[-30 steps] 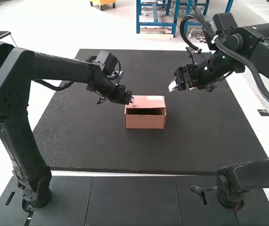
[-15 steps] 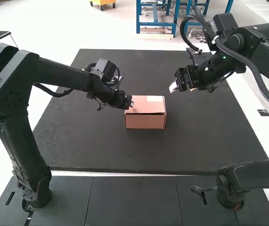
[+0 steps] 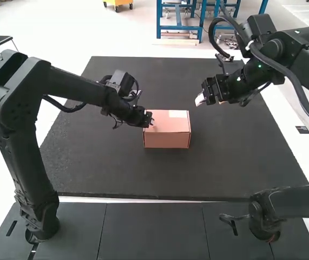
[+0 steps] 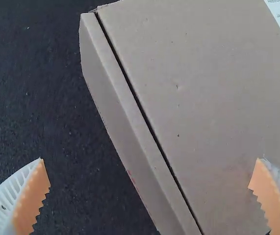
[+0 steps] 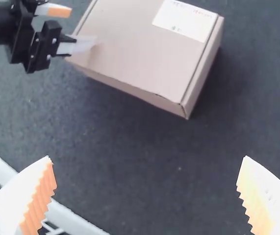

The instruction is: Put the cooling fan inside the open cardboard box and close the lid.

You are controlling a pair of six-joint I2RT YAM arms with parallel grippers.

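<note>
The brown cardboard box (image 3: 166, 130) sits in the middle of the black mat (image 3: 105, 162) with its lid flat down and a white label (image 3: 178, 114) on top. Whatever is inside is hidden. My left gripper (image 3: 148, 120) is open at the box's left top edge, one finger over the lid and the other beyond the side. The left wrist view has the box (image 4: 189, 98) between its fingertips (image 4: 29, 188). Up and to the right, my right gripper (image 3: 199, 99) hangs open above the mat, apart from the box (image 5: 144, 54), with nothing between its fingers.
The mat covers most of the table, with white table edges (image 3: 295, 141) to its right and left. In the right wrist view the left gripper (image 5: 66, 27) rests at the box's corner. Bare mat lies in front of the box.
One second ago the box's lid stood open showing a dark inside; it is now shut flat. My left gripper came down slightly at the box's left edge. The right gripper barely moved.
</note>
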